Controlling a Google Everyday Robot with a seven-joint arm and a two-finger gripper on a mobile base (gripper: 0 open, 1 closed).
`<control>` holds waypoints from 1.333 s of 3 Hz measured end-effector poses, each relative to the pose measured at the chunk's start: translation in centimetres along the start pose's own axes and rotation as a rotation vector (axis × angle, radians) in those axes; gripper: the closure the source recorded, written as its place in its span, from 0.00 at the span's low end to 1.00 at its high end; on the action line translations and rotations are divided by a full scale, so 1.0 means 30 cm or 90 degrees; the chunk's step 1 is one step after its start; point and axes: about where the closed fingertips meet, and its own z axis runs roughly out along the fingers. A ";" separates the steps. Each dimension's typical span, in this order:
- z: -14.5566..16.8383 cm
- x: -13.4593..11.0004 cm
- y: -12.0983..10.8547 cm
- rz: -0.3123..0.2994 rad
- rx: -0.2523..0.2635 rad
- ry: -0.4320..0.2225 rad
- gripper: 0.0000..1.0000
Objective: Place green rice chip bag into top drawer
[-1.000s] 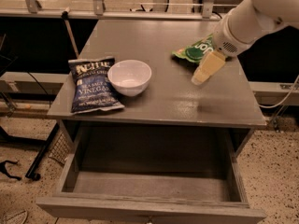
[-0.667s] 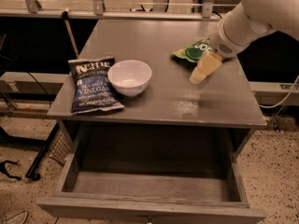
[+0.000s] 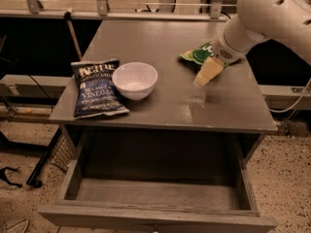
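The green rice chip bag [image 3: 198,54] lies on the gray table at its right rear, partly hidden by my white arm. My gripper [image 3: 206,74] hangs just in front of the bag and over its near edge, with one cream finger [image 3: 207,72] pointing down toward the tabletop. The top drawer [image 3: 155,188] stands pulled open below the table's front edge, and its inside is bare.
A dark blue chip bag [image 3: 97,87] lies at the table's front left. A white bowl [image 3: 135,79] stands beside it, near the middle. The gray table [image 3: 160,106] has dark gaps at both sides, with a metal rail behind it.
My arm has shifted slightly left and toward the back, bringing the gripper closer over the green bag. The bag, bowl and drawer have not moved.
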 end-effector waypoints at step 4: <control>0.073 0.051 -0.106 0.017 0.037 0.019 0.00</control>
